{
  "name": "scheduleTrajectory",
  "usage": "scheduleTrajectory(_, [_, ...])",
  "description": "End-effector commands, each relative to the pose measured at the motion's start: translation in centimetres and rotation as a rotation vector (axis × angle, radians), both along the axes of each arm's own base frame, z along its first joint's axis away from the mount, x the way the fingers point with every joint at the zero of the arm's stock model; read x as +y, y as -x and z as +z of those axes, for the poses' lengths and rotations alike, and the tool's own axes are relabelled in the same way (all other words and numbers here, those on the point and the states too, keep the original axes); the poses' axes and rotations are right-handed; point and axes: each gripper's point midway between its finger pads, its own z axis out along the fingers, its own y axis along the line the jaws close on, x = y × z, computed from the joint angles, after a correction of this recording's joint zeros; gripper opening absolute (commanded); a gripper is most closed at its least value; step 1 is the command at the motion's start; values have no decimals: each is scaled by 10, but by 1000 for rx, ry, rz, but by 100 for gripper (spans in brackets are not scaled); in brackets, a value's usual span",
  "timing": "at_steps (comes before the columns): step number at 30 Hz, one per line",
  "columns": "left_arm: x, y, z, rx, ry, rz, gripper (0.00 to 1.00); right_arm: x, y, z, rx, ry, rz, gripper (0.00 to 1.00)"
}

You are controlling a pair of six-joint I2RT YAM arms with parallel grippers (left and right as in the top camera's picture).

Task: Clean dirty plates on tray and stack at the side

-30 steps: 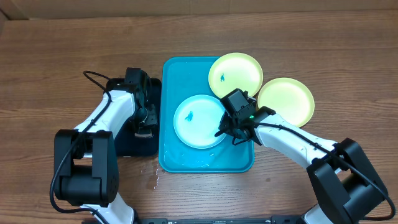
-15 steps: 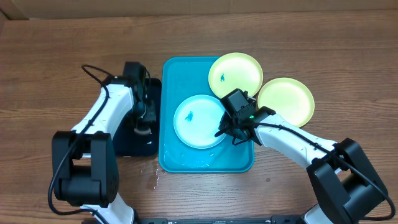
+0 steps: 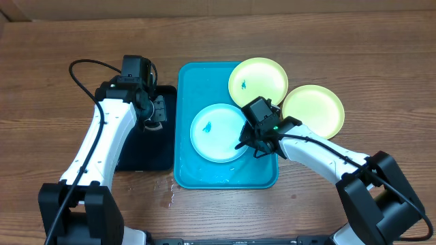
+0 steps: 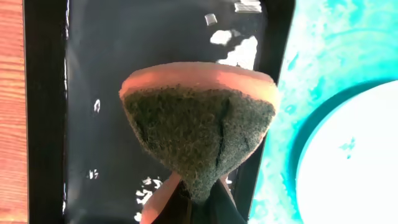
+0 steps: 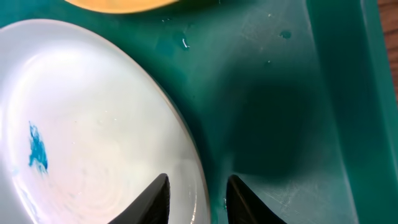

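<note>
On the desk point(image 3: 354, 54) sits the turquoise tray point(image 3: 187, 170), the black tray point(image 3: 146, 156) just beside its left edge. Of 3 plates, the light-blue plate point(image 3: 214, 136) lies in the turquoise tray, 1 yellow-green plate point(image 3: 262, 78) overlaps its far corner, and the other yellow-green plate point(image 3: 313, 110) lies on the desk. My left tool point(image 3: 155, 117) pinches the sponge point(image 4: 199, 130) above the black tray. My right tool point(image 5: 199, 199) stands narrow, astride the light-blue plate's rim.

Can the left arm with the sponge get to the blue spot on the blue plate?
Probably yes. The left gripper, shut on the sponge, hangs beside the turquoise tray, and the blue spot lies on the left side of the blue plate. The right gripper sits only at its right rim.
</note>
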Motion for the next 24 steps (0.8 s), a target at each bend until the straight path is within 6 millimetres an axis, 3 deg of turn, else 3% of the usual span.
scheduleTrajectory(1, [-4,-7,11,-38,15,-33,4,0,2,-1,-2,0,5,27])
scheduleTrajectory(10, [-4,-6,7,-35,5,-63,4,2,3,-4,5,-5,13,4])
scheduleTrajectory(17, [-5,-8,-10,-56,-7,-108,4,14,3,0,-18,-33,112,6])
scheduleTrajectory(24, [-4,-1,-44,-58,-8,-111,4,14,3,0,-18,-33,112,8])
